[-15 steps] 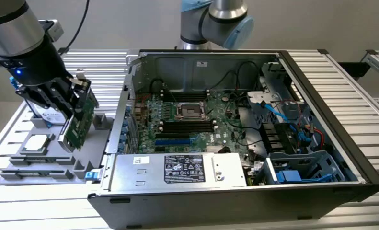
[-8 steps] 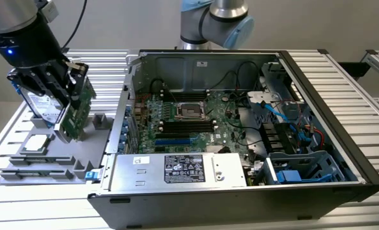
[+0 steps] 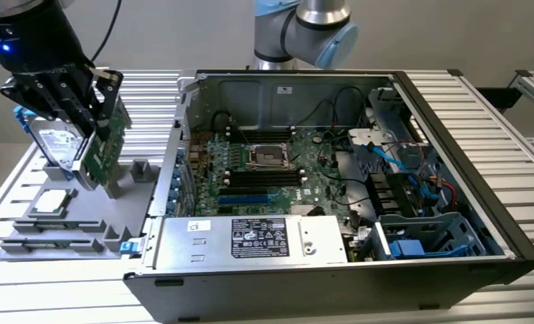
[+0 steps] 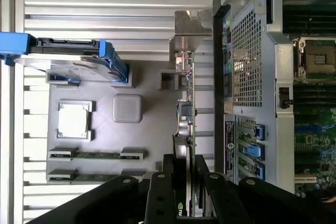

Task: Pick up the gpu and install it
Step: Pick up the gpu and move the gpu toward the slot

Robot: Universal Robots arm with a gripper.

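The gripper [image 3: 94,111] clamps the gpu [image 3: 100,152] at a grey tray [image 3: 96,210] on the slatted metal table [image 3: 496,135]; the black label [image 3: 259,237] on the computer is unreadable.

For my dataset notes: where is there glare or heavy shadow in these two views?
Exterior view: soft even light, no glare, the inside of the case shaded. Wrist view: bright glare on the table and on the metal end of the card.
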